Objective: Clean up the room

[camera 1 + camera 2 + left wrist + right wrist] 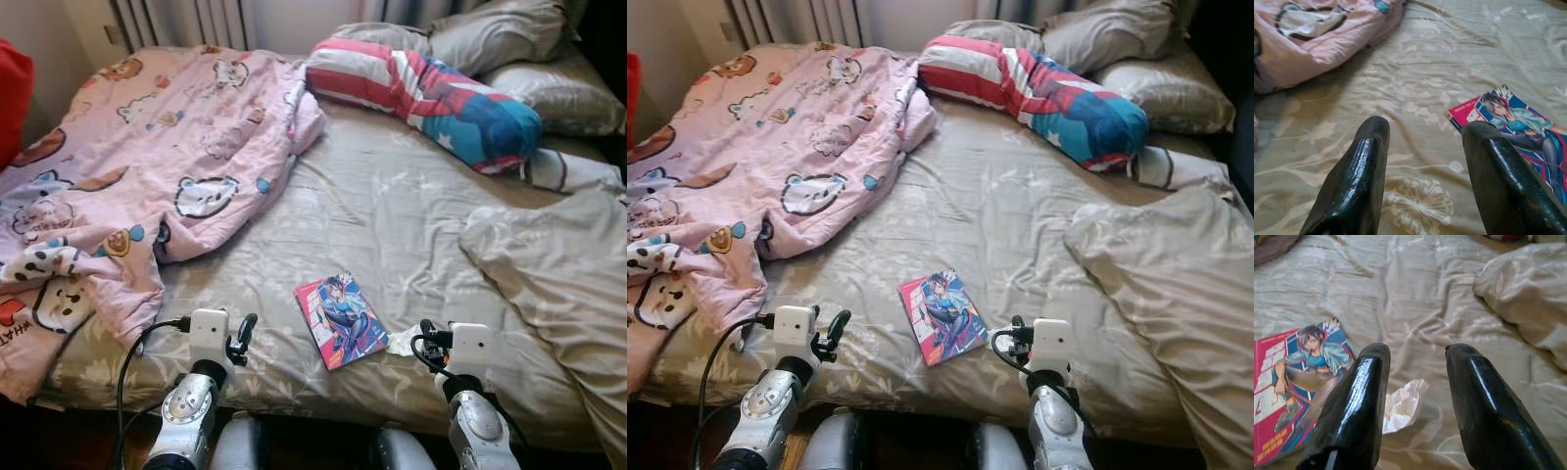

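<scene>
A comic book (341, 320) lies flat on the grey floral sheet (392, 215) near the foot of the bed, and a crumpled white tissue (1400, 406) sits just beside it on the robot's right. The right gripper (1415, 382) hovers over the tissue with its fingers spread and holding nothing, while the left gripper (1422, 161) hangs open over bare sheet on the book's other side. A pink cartoon blanket (118, 166) is heaped along the left, a striped red, white and blue pillow (421, 93) lies at the head, and a grey duvet (558, 274) is bunched on the right.
</scene>
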Controlling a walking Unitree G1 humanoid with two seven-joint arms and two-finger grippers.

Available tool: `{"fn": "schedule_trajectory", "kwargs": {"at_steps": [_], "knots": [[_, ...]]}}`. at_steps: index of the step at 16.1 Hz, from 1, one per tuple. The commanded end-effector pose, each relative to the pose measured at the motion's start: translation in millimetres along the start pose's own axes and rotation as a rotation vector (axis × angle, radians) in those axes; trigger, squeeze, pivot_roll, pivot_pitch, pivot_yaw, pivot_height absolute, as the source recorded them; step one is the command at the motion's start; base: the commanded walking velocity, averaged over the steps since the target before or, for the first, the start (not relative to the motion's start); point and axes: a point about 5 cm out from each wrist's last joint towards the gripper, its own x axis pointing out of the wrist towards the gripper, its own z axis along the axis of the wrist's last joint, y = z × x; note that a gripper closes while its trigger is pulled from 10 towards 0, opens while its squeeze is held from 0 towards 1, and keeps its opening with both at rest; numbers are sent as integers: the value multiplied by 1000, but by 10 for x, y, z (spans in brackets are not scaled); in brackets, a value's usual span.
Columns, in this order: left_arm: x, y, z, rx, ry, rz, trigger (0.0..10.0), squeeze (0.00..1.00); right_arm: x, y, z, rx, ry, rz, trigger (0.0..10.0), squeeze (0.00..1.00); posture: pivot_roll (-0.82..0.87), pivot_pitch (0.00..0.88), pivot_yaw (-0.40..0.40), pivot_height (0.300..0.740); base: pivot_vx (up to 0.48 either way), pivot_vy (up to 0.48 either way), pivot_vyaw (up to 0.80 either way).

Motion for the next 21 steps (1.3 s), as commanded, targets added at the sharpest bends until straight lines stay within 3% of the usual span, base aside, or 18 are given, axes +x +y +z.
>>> {"fn": "schedule_trajectory", "kwargs": {"at_steps": [1, 9, 21], "knots": [[-35, -28, -60, -9, 32, -19, 10000, 0, -30, -4, -71, 12, 33, -6, 10000, 0, 17, 180, -9, 650, 0, 0, 0], [-60, -87, -102, 3, 54, -56, 10000, 0, -62, 0, -112, 20, 43, 2, 10000, 0, 10, 165, -11, 650, 0, 0, 0], [-88, -66, -120, 2, 69, -44, 10000, 0, -53, 2, -145, 37, 72, -7, 10000, 0, 13, 194, -6, 650, 293, 0, 0]]}}
